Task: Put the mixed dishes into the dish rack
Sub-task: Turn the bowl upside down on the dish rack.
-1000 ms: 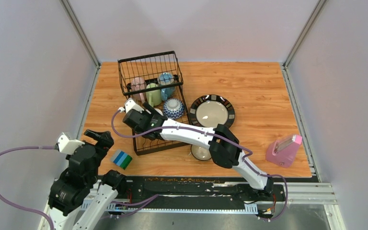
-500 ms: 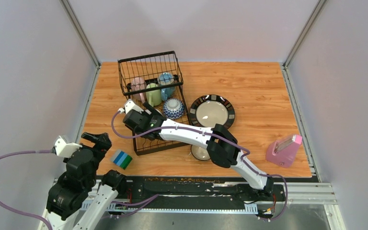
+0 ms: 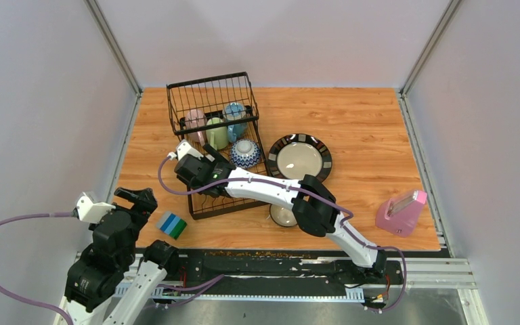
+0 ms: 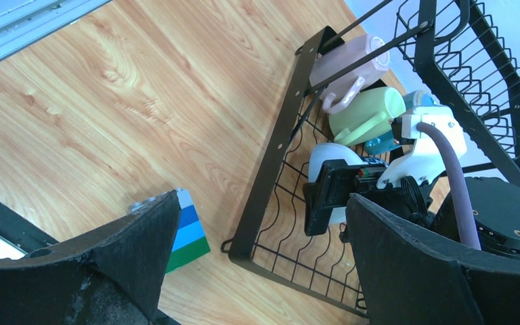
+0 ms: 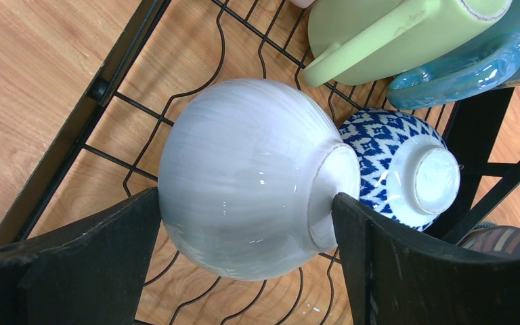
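The black wire dish rack (image 3: pixel 206 80) stands at the table's back left. Its lower shelf holds a pink mug (image 3: pixel 195 119), a green mug (image 3: pixel 217 133) and a blue mug (image 3: pixel 235 115). A blue patterned bowl (image 3: pixel 245 153) rests against them. In the right wrist view a white bowl (image 5: pixel 244 169) lies on its side on the rack's wires (image 5: pixel 118 61), beside the patterned bowl (image 5: pixel 406 169). My right gripper (image 5: pixel 244 203) is open, one finger on each side of the white bowl. My left gripper (image 4: pixel 263 200) hangs open and empty over the table, left of the rack (image 4: pixel 291 135).
A black-rimmed cream plate (image 3: pixel 300 158) lies right of the rack. A small bowl (image 3: pixel 283 215) sits half hidden under the right arm. The striped sponge block (image 3: pixel 172 225) lies near the front left. A pink container (image 3: pixel 401 212) stands at the right edge.
The right jaws have spread wider round the white bowl. The left arm has drawn back a little toward the near edge.
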